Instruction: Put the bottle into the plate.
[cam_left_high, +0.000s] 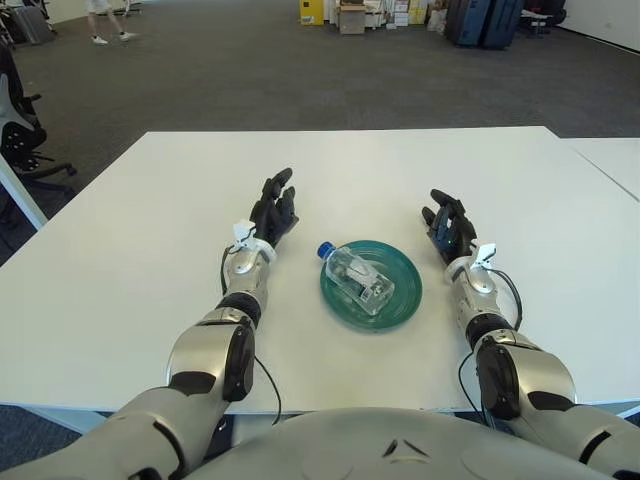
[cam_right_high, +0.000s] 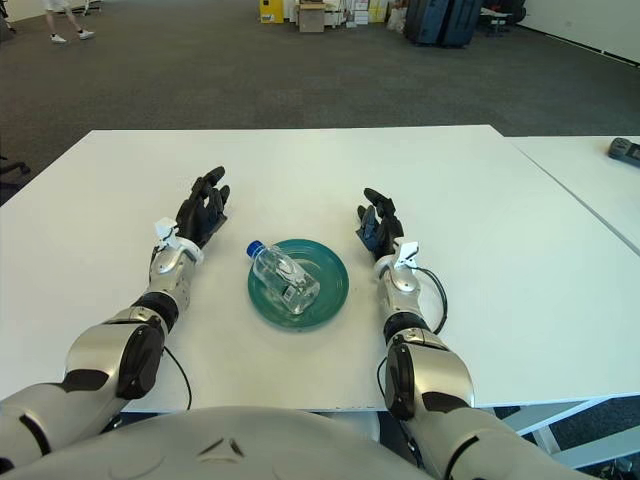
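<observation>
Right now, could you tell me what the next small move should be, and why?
Probably none beyond keeping both hands clear: the bottle already lies on its side in the green plate, with the left hand and right hand open, holding nothing, either side.

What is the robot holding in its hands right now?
Nothing. The bottle lies on its side in the green plate, with the left hand and right hand open on either side, apart from it.

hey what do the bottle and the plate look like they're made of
Bottle: likely clear plastic; you see through it, with glossy glints and a blue cap.
Plate: teal green, glossy and seemingly translucent; glass or plastic, cannot tell which.
</observation>
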